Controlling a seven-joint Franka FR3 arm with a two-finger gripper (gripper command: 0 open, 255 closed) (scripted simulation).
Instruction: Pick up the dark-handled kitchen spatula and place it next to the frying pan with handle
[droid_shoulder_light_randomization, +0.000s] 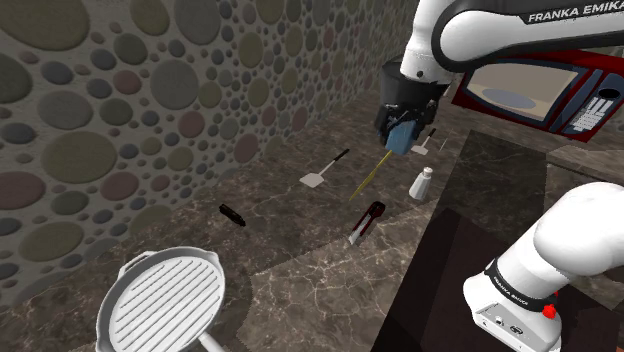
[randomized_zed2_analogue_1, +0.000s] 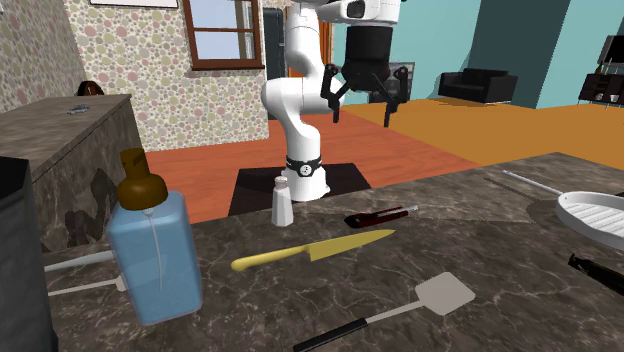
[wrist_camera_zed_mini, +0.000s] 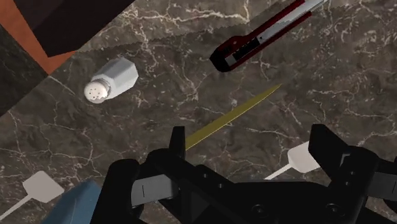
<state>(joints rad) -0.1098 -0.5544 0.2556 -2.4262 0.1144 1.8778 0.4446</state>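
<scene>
Btwn spatula (droid_shoulder_light_randomization: 328, 167) & shaker (droid_shoulder_light_randomization: 423, 183) — knife (droid_shoulder_light_randomization: 370, 175); gripper (wrist_camera_zed_mini: 251, 137) above, jaws apart.

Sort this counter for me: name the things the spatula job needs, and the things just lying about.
For the job:
- dark-handled spatula
- frying pan
- gripper, open and above the counter

Lying about:
- yellow-handled knife
- dark red knife
- shaker
- blue soap bottle
- second dark-handled spatula
- small dark object near the pan

Polished, dark veined marble counter (wrist_camera_zed_mini: 159, 60)
</scene>
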